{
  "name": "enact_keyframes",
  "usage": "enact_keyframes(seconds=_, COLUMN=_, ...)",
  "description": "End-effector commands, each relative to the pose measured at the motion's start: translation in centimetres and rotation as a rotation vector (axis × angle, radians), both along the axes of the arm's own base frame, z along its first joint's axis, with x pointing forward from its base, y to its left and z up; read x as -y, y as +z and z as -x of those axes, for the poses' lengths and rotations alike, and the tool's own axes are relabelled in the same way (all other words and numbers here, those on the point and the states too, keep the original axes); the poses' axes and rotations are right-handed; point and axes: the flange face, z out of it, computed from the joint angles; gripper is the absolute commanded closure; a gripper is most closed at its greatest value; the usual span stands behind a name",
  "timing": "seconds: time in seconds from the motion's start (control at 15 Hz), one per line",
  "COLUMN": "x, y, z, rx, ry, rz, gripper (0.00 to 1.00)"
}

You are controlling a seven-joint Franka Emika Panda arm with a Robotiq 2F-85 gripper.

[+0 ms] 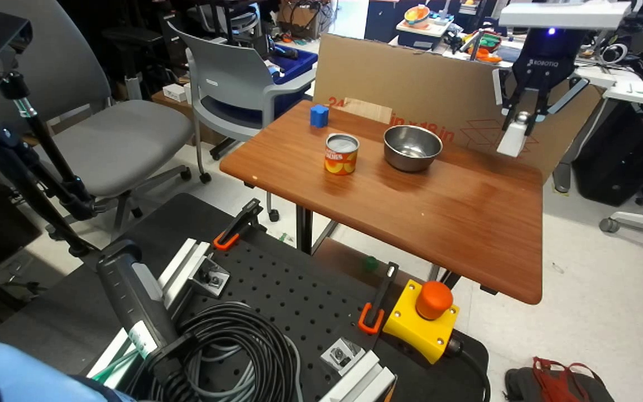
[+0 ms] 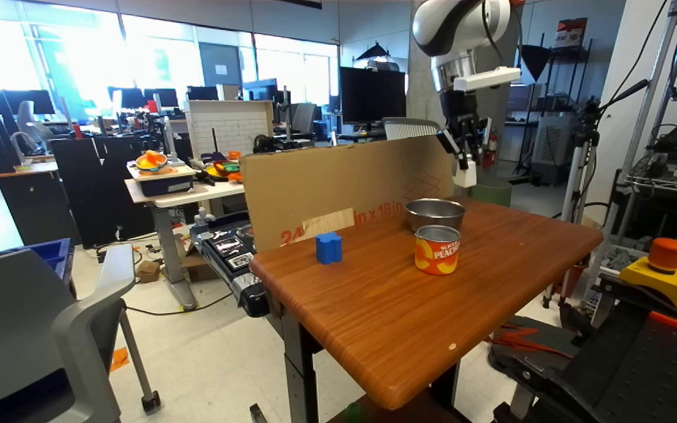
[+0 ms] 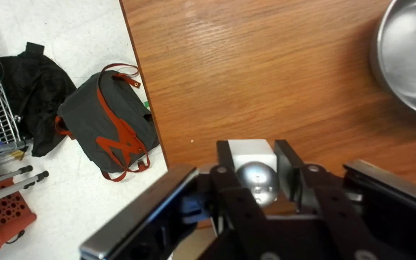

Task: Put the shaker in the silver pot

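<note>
One claw (image 3: 254,155) holding one shaker (image 1: 513,139); one pot (image 1: 412,149), one can (image 2: 437,252).

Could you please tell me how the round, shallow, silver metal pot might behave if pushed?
The round, shallow, silver metal pot is probably stiff, given its metal wall. Its smooth, shiny surface may prove slippery. Being wider than tall, it seems likelier to slide than tip.

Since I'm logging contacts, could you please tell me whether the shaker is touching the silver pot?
Apart: in an exterior view, cardboard shows in the gap between the silver pot and the shaker, which the gripper holds aloft.
</note>
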Motion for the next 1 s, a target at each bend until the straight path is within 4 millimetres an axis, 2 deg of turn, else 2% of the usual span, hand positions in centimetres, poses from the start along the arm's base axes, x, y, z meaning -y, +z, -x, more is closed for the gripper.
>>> enact_keyframes(seconds=0.0, x=-3.5, y=3.8, z=0.2, rx=0.051, ry=0.056, rz=-0.053, gripper=0.92)
enact_keyframes(seconds=0.2, x=-7.4, y=4.8, z=0.7, rx=0.068, ry=0.119, rz=-0.1, gripper=0.92)
enact_keyframes(seconds=0.47, x=-11.8, y=4.5, z=2.2, rx=0.021, ry=0.156, rz=-0.135, gripper=0.92)
enact_keyframes(seconds=0.6, x=-13.0, y=3.7, z=3.1, rx=-0.006, ry=0.155, rz=-0.116, gripper=0.92)
enact_keyframes(seconds=0.93, x=-14.0, y=0.9, z=4.7, rx=-0.077, ry=0.149, rz=-0.1, gripper=0.92)
